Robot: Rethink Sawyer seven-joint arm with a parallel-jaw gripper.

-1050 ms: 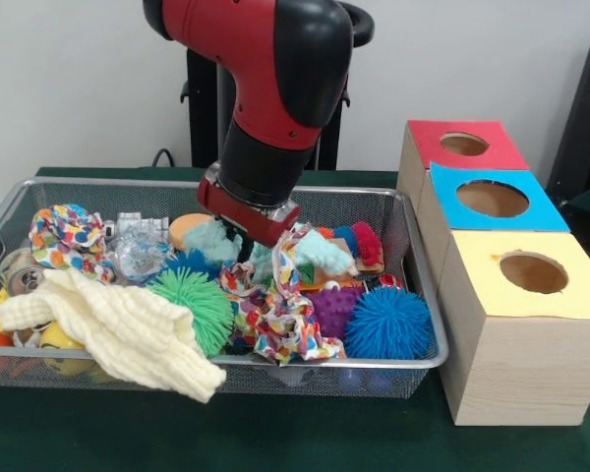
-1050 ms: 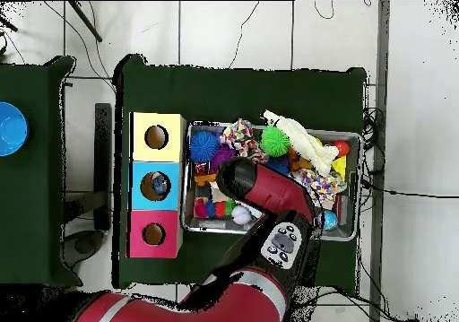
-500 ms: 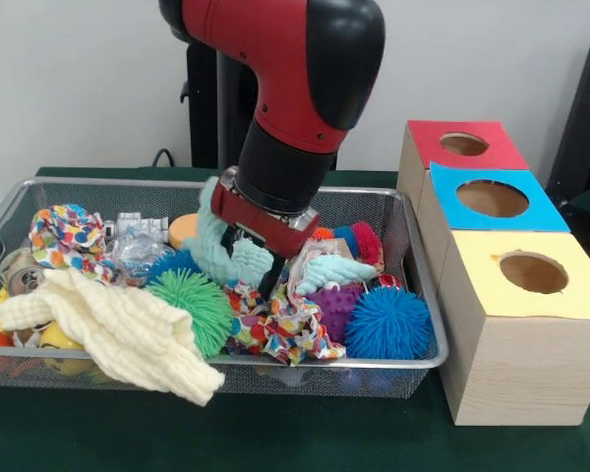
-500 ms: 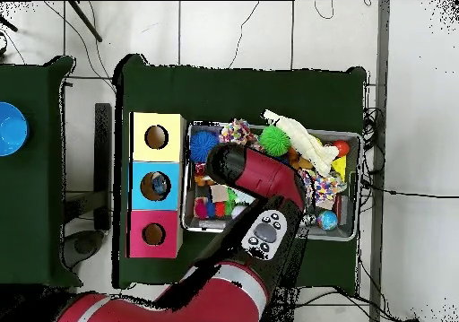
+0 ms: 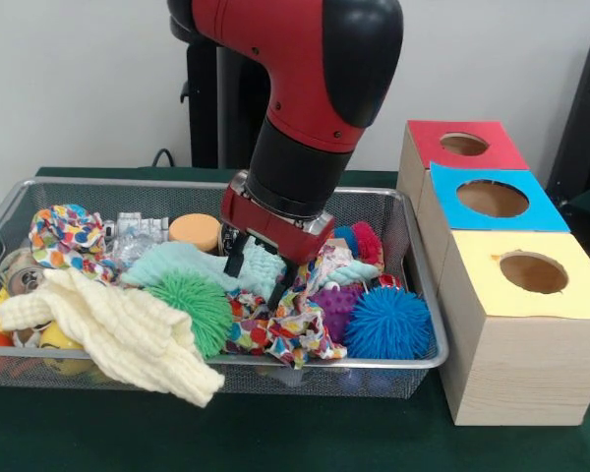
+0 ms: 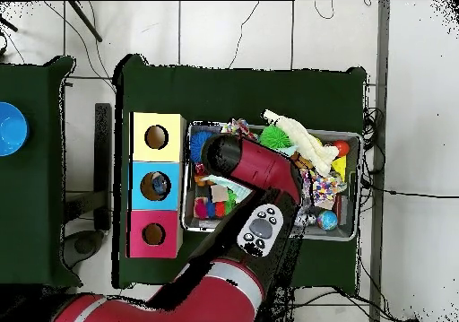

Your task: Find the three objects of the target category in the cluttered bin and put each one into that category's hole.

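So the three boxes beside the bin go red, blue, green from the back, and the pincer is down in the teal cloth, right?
Not quite: in the front view the nearest box has a yellow top, not green. The red box and blue box are as you say, and the pincer is down at the teal cloth.

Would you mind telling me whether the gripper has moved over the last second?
Yes. The gripper has shifted toward the boxes side of the bin, opening over a mint cloth.

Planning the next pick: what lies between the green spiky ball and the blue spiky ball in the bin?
In the front view, a patterned cloth and a purple spiky ball lie between the green spiky ball and blue spiky ball.
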